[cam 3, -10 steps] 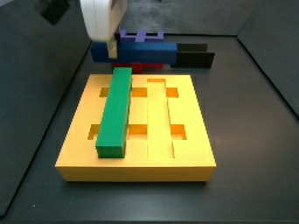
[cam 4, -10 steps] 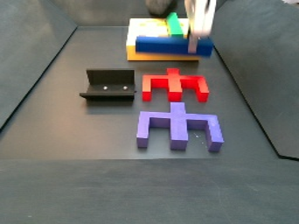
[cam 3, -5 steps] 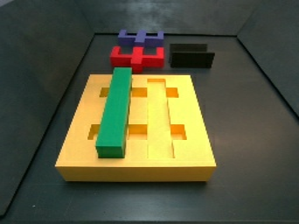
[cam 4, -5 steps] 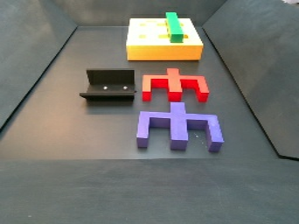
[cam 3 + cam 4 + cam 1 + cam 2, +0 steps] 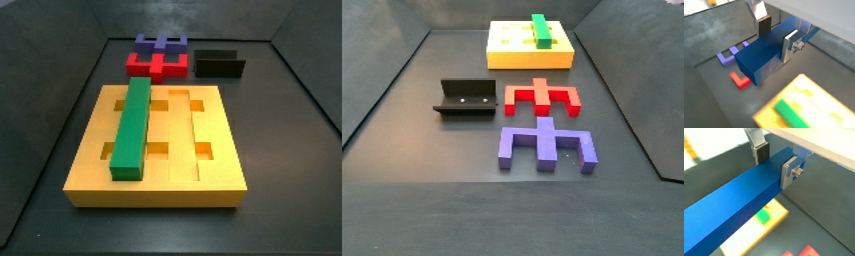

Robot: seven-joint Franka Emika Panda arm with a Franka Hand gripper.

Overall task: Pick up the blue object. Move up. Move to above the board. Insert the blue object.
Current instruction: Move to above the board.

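My gripper is shut on the blue object, a long dark-blue bar held across its width between the silver fingers; both wrist views show this. The bar hangs high above the floor. The board, a thick yellow slab with grooves and cut-outs, carries a green bar in one groove. The board and green bar show in both side views. Gripper and blue object are out of both side views. Below the bar, the wrist views show part of the board.
A red notched block, a purple-blue notched block and the dark fixture stand on the dark floor beside the board. They also show in a side view: red, purple-blue, fixture. Dark walls surround the floor.
One second ago the gripper held the blue object low by the board's end. It has risen out of both side views. The side views have stayed the same since half a second ago.
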